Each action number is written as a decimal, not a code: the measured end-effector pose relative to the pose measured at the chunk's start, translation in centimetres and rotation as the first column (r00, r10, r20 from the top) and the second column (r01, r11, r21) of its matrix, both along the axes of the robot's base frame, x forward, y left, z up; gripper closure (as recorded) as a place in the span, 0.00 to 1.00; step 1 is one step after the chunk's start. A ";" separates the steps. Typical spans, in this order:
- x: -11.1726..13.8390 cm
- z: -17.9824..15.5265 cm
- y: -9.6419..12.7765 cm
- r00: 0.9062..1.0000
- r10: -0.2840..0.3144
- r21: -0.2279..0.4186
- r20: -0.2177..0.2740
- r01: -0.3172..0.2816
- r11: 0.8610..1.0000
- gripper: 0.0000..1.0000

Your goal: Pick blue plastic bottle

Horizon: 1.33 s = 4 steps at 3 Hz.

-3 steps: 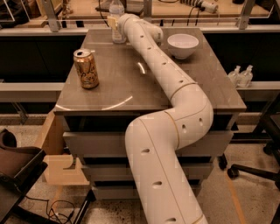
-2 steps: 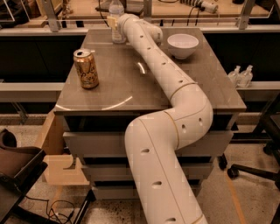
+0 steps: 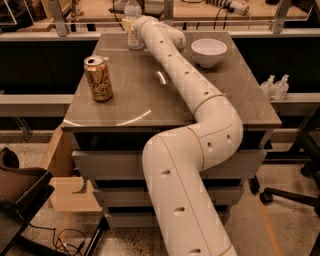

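Observation:
The blue plastic bottle (image 3: 133, 11) is a slim clear bottle that stands upright at the far back edge of the grey table (image 3: 140, 102), left of centre. My white arm stretches across the table to it. My gripper (image 3: 130, 32) is at the bottle's middle and covers it, so only the bottle's top and lower part show. Whether the gripper touches the bottle cannot be told.
A gold can (image 3: 98, 79) stands on the table's left side. A white bowl (image 3: 209, 51) sits at the back right, next to my arm. Two small pump bottles (image 3: 275, 87) stand on a ledge to the right. A cardboard box (image 3: 65, 187) and a dark chair (image 3: 20, 195) are at the lower left.

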<state>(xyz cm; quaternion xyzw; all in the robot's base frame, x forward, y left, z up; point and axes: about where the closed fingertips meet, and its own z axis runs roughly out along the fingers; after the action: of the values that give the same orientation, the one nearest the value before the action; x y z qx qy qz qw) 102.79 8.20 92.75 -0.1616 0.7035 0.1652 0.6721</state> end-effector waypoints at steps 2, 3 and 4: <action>-2.2 2.7 -4.2 0.999 0.040 -0.034 -0.036 -0.041 0.999 1.00; -4.1 4.7 -7.8 0.997 0.058 -0.055 -0.058 -0.062 0.997 1.00; -6.3 6.8 -11.5 0.994 0.082 -0.069 -0.073 -0.087 0.994 1.00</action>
<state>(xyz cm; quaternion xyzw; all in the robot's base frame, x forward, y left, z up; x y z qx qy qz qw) 96.51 -3.25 99.57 -0.2093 0.7247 0.1736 0.6331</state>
